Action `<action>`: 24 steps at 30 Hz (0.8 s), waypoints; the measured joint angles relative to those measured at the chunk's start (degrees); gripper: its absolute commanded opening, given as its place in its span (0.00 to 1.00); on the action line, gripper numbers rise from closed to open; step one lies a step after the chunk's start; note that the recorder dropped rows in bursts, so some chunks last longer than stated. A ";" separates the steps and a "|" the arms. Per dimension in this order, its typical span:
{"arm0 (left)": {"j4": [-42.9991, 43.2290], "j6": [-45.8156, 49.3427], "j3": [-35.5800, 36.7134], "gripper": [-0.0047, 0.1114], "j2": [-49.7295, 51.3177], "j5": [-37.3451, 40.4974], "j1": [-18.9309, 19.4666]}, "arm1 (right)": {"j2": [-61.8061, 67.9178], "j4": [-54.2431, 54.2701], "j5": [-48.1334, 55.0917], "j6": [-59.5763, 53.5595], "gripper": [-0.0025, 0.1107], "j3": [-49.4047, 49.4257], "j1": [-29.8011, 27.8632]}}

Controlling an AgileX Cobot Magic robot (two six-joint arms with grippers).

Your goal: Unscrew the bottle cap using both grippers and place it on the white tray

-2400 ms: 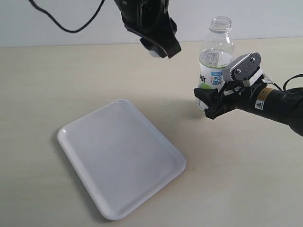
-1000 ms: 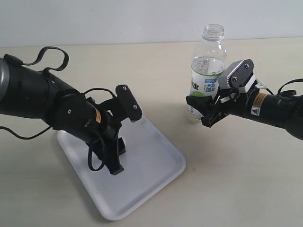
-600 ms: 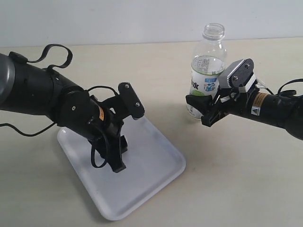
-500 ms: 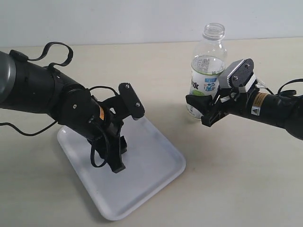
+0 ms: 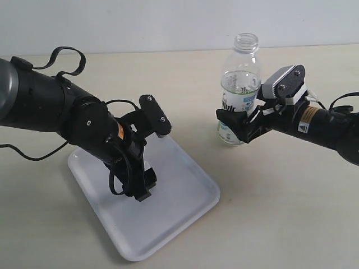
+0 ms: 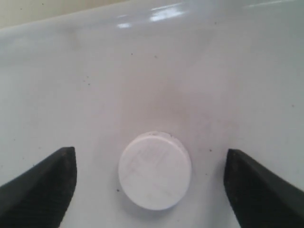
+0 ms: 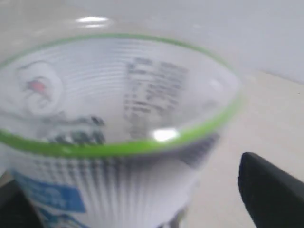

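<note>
The small white bottle cap (image 6: 155, 176) lies flat on the white tray (image 6: 190, 71), between the two black fingers of my left gripper (image 6: 149, 159). That gripper is open and neither finger touches the cap. In the exterior view the left gripper (image 5: 142, 190) points down onto the tray (image 5: 179, 224) and hides the cap. The clear uncapped bottle (image 5: 238, 95) stands right of the tray. My right gripper (image 5: 235, 124) is open around its labelled lower part (image 7: 118, 142), with a gap between the bottle and one finger (image 7: 273, 197).
The tray lies at an angle on a beige table (image 5: 280, 213). A pale wall runs along the table's far edge. The bulky left arm (image 5: 50, 120) with its looped cable stretches over the tray's far left corner.
The left jaws have opened and let the cap go onto the tray. The right jaws have widened off the bottle, which has shifted slightly left.
</note>
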 measured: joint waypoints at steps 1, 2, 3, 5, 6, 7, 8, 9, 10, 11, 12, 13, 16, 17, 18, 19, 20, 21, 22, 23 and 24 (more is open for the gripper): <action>0.00 -0.08 0.00 0.75 0.00 0.00 0.00 | 0.00 0.13 0.00 0.00 0.90 0.00 0.00; 0.00 -0.12 0.00 0.75 0.00 0.00 0.00 | 0.00 0.26 0.00 0.00 0.90 0.00 0.00; 0.00 -0.23 0.00 0.75 0.00 0.00 0.00 | 0.00 0.52 -0.09 0.00 0.90 0.00 0.00; 0.00 -0.23 0.00 0.75 0.00 0.00 0.00 | 0.00 0.63 -0.09 0.00 0.90 0.00 0.00; 0.00 -0.23 0.00 0.75 0.00 0.00 0.00 | 0.00 0.63 -0.21 0.00 0.90 0.00 0.00; 0.00 -0.23 0.00 0.75 0.00 0.00 0.00 | 0.00 0.63 -0.36 0.00 0.90 0.00 0.00; 0.00 -0.23 0.00 0.75 0.00 0.00 0.00 | -0.12 0.63 -0.49 0.00 0.90 0.00 0.00; 0.00 -0.23 0.00 0.75 0.00 0.00 0.00 | -0.20 0.63 -0.58 0.00 0.90 0.00 0.00; 0.00 -0.23 0.00 0.75 0.00 0.00 0.00 | -0.50 0.63 -0.62 0.00 0.90 0.00 0.00; 0.00 -0.23 0.00 0.75 0.00 0.00 0.00 | -1.10 0.63 -0.72 0.00 0.90 0.00 0.00; 0.00 -0.23 0.00 0.75 0.00 0.00 0.00 | -1.81 0.63 -0.72 0.00 0.90 0.00 0.00; 0.00 -0.23 0.00 0.75 0.00 0.00 0.00 | -2.64 0.63 -0.82 0.00 0.90 0.00 0.00; 0.00 -0.23 0.00 0.75 0.00 0.11 0.00 | -5.28 0.43 -1.04 1.00 0.90 -0.13 0.00; -0.11 -0.23 0.00 0.75 0.00 0.11 0.00 | -6.14 -0.02 -1.07 1.41 0.90 -0.13 0.00; -0.11 -0.23 0.00 0.75 0.00 0.11 0.00 | -7.23 -0.62 -1.07 1.77 0.90 -0.13 0.00; -0.11 -0.23 0.00 0.75 0.00 0.11 0.00 | -8.40 -1.35 -1.07 2.04 0.90 -0.13 0.00; -0.11 -0.23 0.00 0.75 0.00 0.11 0.00 | -9.58 -1.77 -1.16 2.16 0.90 -0.13 0.00; -0.11 -0.23 0.00 0.75 0.00 0.11 0.00 | -10.82 -2.26 -1.16 2.29 0.90 -0.13 0.00; -0.11 -0.23 0.00 0.75 0.00 0.11 0.00 | -12.11 -2.53 -1.16 2.29 0.90 -0.13 0.00; -0.11 -0.23 0.00 0.75 0.00 0.11 0.00 | -13.16 -2.82 -1.16 2.41 0.90 -0.13 0.00; -0.11 -0.23 0.00 0.75 0.00 0.11 0.00 | -14.79 -2.97 -1.16 2.99 0.90 -0.13 0.00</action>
